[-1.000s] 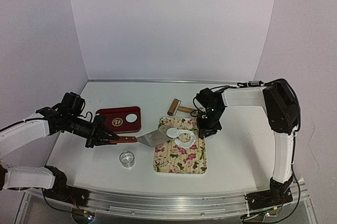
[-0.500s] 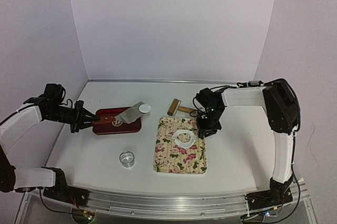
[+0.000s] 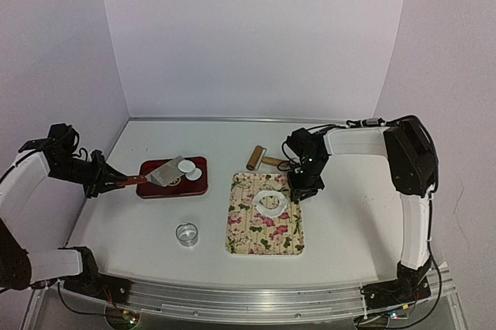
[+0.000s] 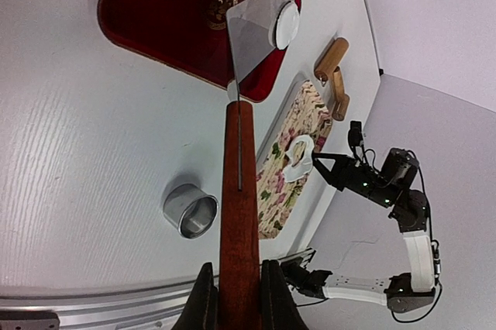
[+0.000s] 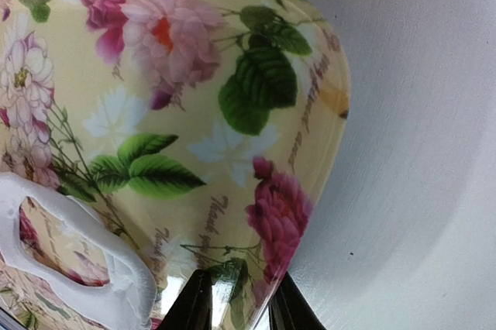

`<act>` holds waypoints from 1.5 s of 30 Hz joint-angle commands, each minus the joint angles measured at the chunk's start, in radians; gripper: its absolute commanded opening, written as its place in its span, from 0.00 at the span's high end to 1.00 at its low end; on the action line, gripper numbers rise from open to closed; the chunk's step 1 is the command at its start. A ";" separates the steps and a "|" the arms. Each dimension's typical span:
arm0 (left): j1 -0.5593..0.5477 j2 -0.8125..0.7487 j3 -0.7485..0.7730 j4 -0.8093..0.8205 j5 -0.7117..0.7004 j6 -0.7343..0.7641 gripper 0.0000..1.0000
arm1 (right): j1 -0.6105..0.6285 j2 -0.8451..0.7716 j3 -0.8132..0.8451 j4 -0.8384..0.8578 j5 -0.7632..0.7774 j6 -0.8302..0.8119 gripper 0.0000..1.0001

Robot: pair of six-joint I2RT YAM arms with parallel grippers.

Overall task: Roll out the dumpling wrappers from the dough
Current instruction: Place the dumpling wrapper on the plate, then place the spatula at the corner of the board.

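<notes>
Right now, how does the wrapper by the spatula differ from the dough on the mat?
The wrapper is a neat solid disc; the dough, an irregular sheet with a hole. The wrapper sits at the spatula tip over the red tray; the dough lies on the mat. Both are flat, white.

My left arm (image 3: 29, 169) and right arm (image 3: 358, 142): smooth white shells on the long links, bulky matte-black housings at every joint. Both mounts are black, left base (image 3: 81, 268) at 7 o'clock and right base (image 3: 403, 287) at 5 o'clock in the overhead view. A thin black cable (image 3: 345, 125) runs along my right arm's upper link. Small green lights (image 4: 364, 183) glow at the right arm's base. Left gripper (image 4: 239, 268) and right gripper (image 5: 240, 276): black fingers, rounded edges, slightly glossy.
</notes>
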 commanded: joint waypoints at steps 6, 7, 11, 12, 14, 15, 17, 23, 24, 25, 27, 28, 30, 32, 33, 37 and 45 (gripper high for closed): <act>0.015 -0.082 0.099 -0.106 -0.237 0.055 1.00 | 0.002 0.030 0.025 -0.011 0.000 -0.025 1.00; 0.015 -0.081 0.116 -0.122 -0.269 0.063 1.00 | 0.002 0.029 0.024 -0.011 0.000 -0.026 1.00; 0.015 -0.071 0.155 -0.167 -0.354 0.101 1.00 | 0.002 0.028 0.024 -0.011 0.001 -0.030 1.00; 0.015 -0.072 0.168 -0.174 -0.377 0.111 1.00 | 0.002 0.029 0.024 -0.012 0.001 -0.030 1.00; 0.014 -0.070 0.205 -0.182 -0.412 0.134 1.00 | 0.002 0.030 0.026 -0.012 0.000 -0.030 1.00; 0.012 -0.070 0.219 -0.184 -0.419 0.145 1.00 | 0.002 0.031 0.027 -0.012 -0.002 -0.030 1.00; 0.007 -0.067 0.237 -0.187 -0.424 0.158 1.00 | 0.002 0.036 0.032 -0.012 -0.006 -0.029 1.00; -0.006 -0.069 0.314 -0.231 -0.531 0.177 1.00 | 0.003 0.036 0.036 -0.012 -0.012 -0.024 1.00; -0.007 -0.063 0.321 -0.235 -0.541 0.170 1.00 | 0.003 0.037 0.035 -0.012 -0.012 -0.023 1.00; -0.006 -0.056 0.321 -0.233 -0.549 0.156 1.00 | 0.002 0.036 0.036 -0.012 -0.012 -0.022 1.00; -0.005 -0.052 0.298 -0.193 -0.542 0.110 1.00 | 0.002 0.036 0.035 -0.012 -0.013 -0.020 1.00; -0.005 -0.055 0.278 -0.159 -0.531 0.082 1.00 | 0.002 0.035 0.035 -0.012 -0.014 -0.018 1.00; -0.005 -0.061 0.237 -0.061 -0.497 0.009 1.00 | 0.002 0.031 0.034 -0.011 -0.016 -0.014 1.00; -0.004 -0.061 0.198 0.033 -0.481 -0.063 1.00 | 0.002 0.028 0.033 -0.011 -0.020 -0.010 1.00; -0.004 -0.061 0.177 0.076 -0.494 -0.091 1.00 | 0.002 0.024 0.033 -0.011 -0.020 -0.007 1.00; -0.002 -0.052 0.064 0.268 -0.536 -0.173 1.00 | 0.003 0.011 0.041 -0.011 -0.021 -0.001 0.96; 0.004 -0.035 -0.063 0.486 -0.556 -0.226 1.00 | 0.003 -0.040 0.031 -0.012 -0.016 0.007 0.81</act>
